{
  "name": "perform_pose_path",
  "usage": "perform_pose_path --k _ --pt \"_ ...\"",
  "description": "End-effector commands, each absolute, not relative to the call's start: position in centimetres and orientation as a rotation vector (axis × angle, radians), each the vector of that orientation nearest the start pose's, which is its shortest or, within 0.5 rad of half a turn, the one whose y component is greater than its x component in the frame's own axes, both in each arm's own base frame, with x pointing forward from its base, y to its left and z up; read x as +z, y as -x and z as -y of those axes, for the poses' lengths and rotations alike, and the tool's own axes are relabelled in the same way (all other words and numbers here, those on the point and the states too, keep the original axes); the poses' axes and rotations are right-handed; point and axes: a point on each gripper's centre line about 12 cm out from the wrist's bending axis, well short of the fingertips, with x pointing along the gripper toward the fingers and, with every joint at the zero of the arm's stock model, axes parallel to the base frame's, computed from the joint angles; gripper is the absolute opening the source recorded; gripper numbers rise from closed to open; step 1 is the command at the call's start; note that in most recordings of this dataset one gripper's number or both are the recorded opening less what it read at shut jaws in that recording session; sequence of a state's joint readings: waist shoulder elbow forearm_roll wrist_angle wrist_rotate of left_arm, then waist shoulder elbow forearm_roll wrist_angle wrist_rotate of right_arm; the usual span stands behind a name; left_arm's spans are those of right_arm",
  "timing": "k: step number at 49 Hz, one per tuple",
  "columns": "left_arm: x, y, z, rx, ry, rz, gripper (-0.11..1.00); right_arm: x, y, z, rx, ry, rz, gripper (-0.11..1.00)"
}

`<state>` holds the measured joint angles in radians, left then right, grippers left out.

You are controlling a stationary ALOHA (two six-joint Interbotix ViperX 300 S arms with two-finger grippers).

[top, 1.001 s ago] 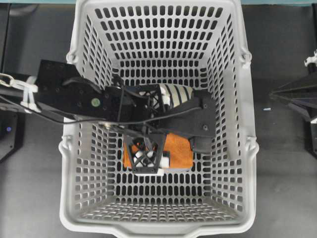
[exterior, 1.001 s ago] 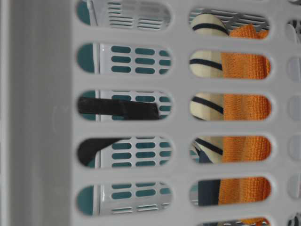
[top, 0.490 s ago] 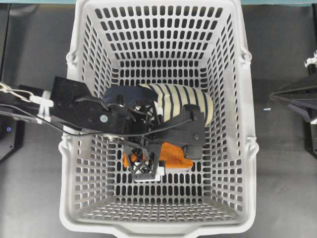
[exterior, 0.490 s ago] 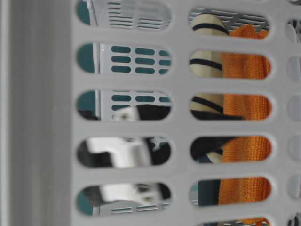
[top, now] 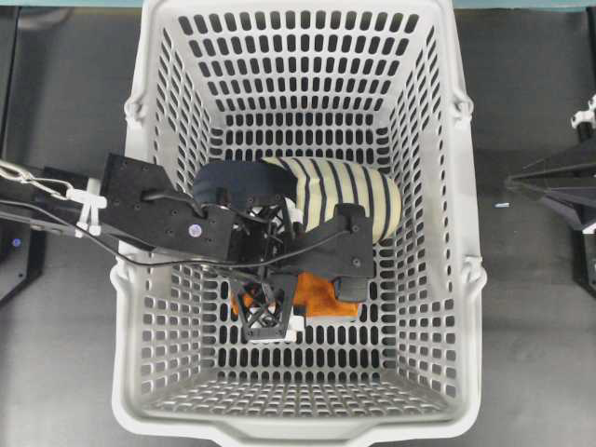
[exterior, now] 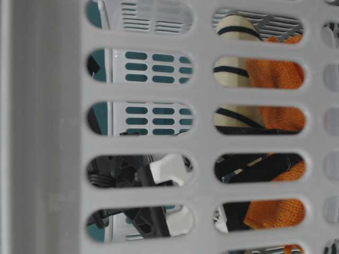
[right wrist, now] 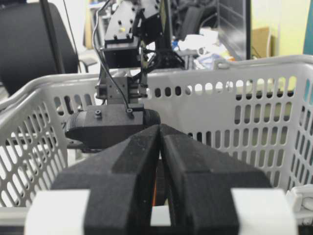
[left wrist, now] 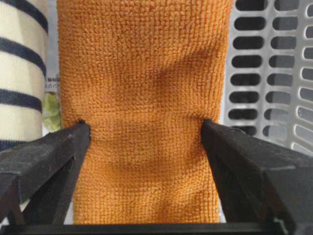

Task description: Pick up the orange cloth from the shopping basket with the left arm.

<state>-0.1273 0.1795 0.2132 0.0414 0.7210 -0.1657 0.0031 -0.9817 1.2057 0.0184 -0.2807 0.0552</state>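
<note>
A slipper (top: 346,193) with dark blue and cream stripes lies on its side, with its dark blue end to the left. A dark table (top: 531,307) is under everything. At the far right edge is my right arm's black gripper (top: 559,182) with white parts (top: 585,114). In the right wrist view, a black office chair (right wrist: 27,41) sits far back on the left, and a dark screen (right wrist: 234,27) stands far back on the right.
</note>
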Motion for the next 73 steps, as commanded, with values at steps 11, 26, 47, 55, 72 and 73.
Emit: perform_pose_path --k 11,26,47,55,72,73 --pt "19.1 -43.8 5.3 -0.017 0.027 -1.116 0.46 28.4 -19.5 0.1 -0.005 -0.080 0.058 0.00" --pt "22.5 -43.5 4.9 -0.017 0.021 -1.087 0.16 28.3 -19.5 0.1 -0.005 -0.080 0.057 0.00" --pt "36.5 -43.2 4.3 -0.004 0.041 -0.981 0.16 28.1 -19.5 0.1 -0.005 -0.080 0.052 0.00" --pt "41.4 -42.8 4.2 -0.005 0.043 -0.932 0.16 28.1 -19.4 0.1 -0.005 -0.080 0.054 0.00" --pt "45.1 -43.1 4.4 -0.035 -0.013 -0.919 0.16 28.3 -19.3 0.1 -0.004 -0.081 0.063 0.00" --pt "45.1 -43.1 4.4 -0.035 -0.013 -0.923 0.16 28.3 -19.3 0.1 -0.004 -0.081 0.065 0.00"
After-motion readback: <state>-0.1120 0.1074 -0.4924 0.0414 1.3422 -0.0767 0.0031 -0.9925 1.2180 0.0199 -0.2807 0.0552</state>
